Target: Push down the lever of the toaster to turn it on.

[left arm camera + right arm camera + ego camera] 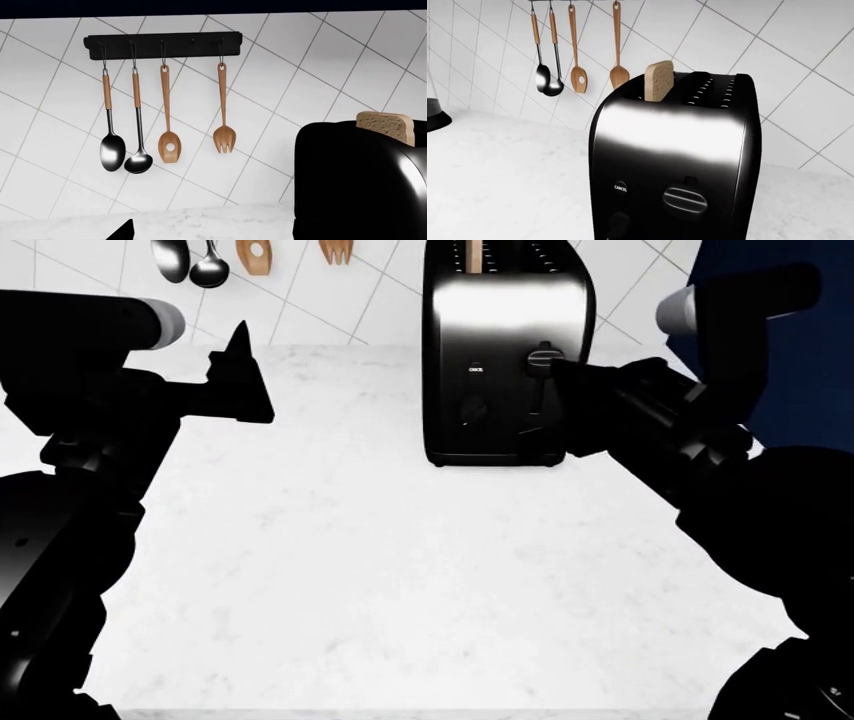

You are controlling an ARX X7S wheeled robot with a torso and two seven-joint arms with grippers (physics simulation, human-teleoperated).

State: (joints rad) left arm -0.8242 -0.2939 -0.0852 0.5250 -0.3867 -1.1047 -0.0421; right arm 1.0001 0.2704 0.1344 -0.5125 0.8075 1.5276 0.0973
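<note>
The chrome toaster (507, 340) stands at the back of the counter, with a bread slice (658, 80) in one top slot. The lever (539, 359) is a small ribbed black knob high on its front face; it also shows in the right wrist view (685, 200). My right gripper (563, 405) is at the toaster's front right, right beside and slightly below the lever. Its jaws look shut and empty, dark against the toaster. My left gripper (247, 375) is open and empty, hovering over the counter left of the toaster (360, 180).
A white marble counter (400, 560) spreads in front of the toaster. A black rack (163, 45) with two ladles and two wooden utensils hangs on the tiled wall. A CANCEL button (620, 187) and a dark dial (619, 220) sit left of the lever.
</note>
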